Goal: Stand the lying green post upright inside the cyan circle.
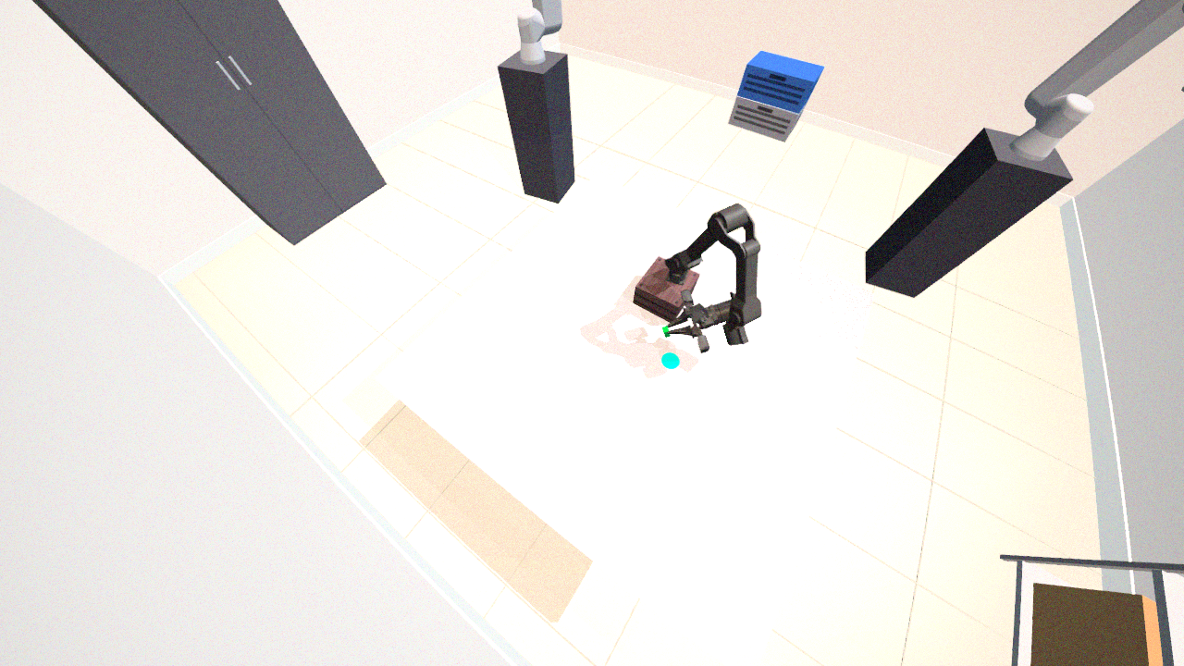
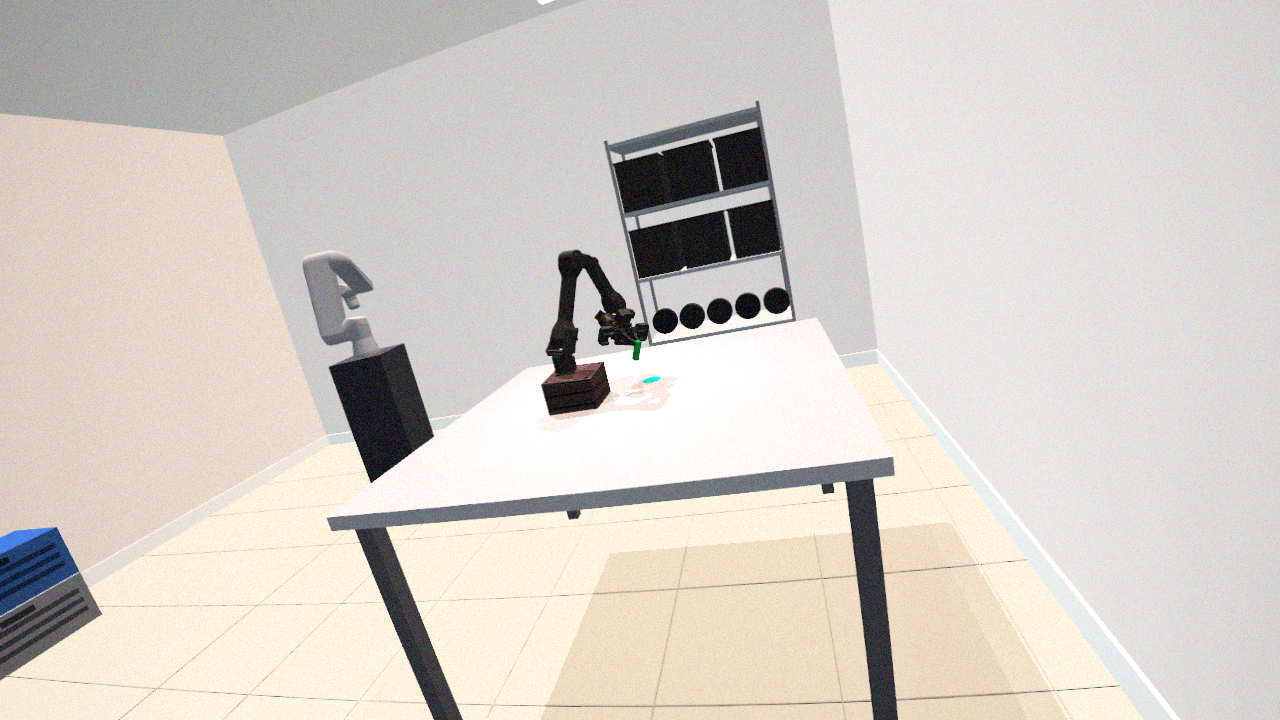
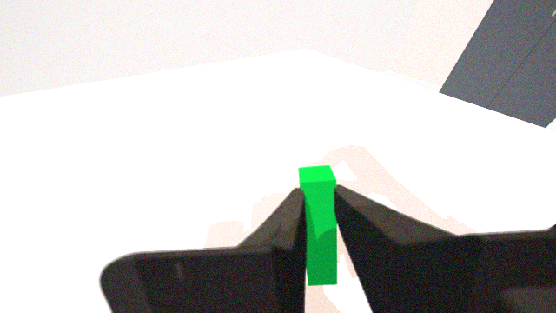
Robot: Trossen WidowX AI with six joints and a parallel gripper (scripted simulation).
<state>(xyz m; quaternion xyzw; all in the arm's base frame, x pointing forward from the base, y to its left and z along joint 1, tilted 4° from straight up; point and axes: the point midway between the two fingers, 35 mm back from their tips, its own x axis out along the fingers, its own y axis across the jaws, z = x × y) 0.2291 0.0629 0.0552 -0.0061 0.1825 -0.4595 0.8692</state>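
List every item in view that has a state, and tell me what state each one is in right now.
hand: shut on the green post, above the table.
green post: held off the table, near upright, not yet in the circle.
cyan circle: nothing standing in it; the post hangs beside it, not over it.
dark cabinet: doors shut.
wooden base block: resting on the table, carrying the arm.

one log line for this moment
gripper: shut on green post | post: near upright, above table | cyan circle: empty | next: lower post
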